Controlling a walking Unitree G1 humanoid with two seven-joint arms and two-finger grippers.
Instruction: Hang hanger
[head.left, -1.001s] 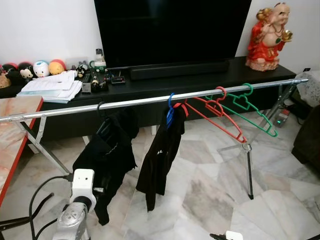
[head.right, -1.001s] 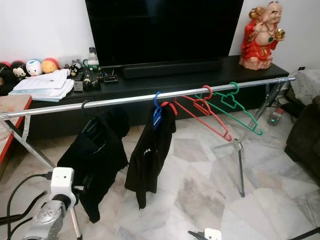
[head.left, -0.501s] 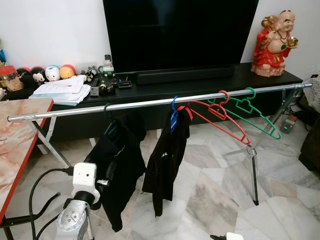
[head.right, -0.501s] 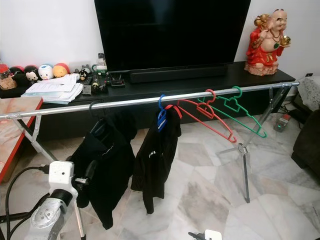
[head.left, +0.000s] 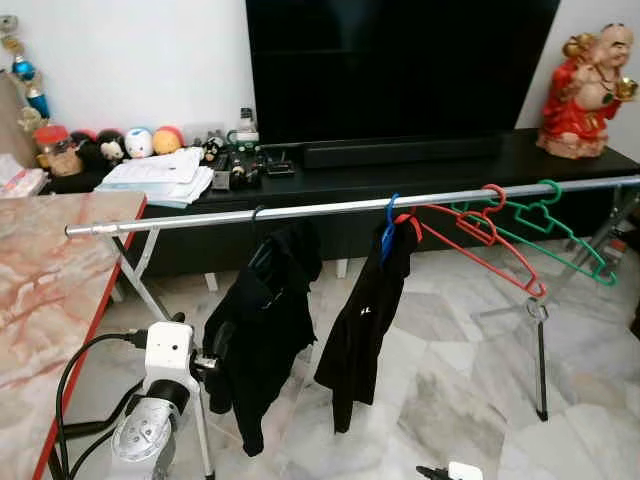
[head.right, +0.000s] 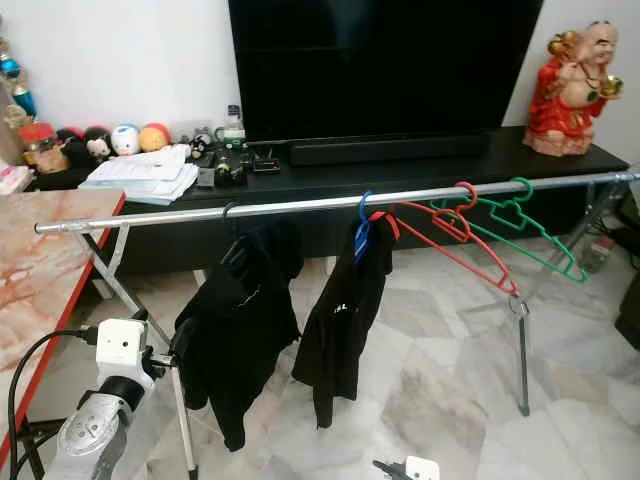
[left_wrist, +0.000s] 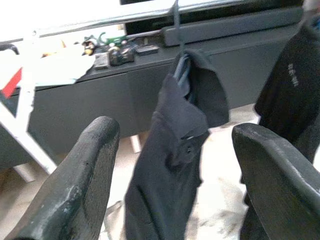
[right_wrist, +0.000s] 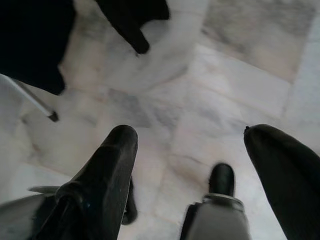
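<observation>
Hangers: four on rail (head.left: 330, 207), two bearing black garments; both claws (left_wrist: 175, 165) (right_wrist: 200, 165) apart.

Even indoor light, moderately bright; head views sharp. Glare runs along the long silver metal rail (head.left: 350, 206), and soft sheen lies on the pale marble floor (head.left: 450, 370) below it. Black garments under the rail lose detail. Left wrist view overexposed above the rail, slightly soft. Right wrist view blurred throughout.

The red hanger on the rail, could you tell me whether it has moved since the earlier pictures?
No. The red hanger hangs between the blue hook and the green hanger as before; the camera turned.
</observation>
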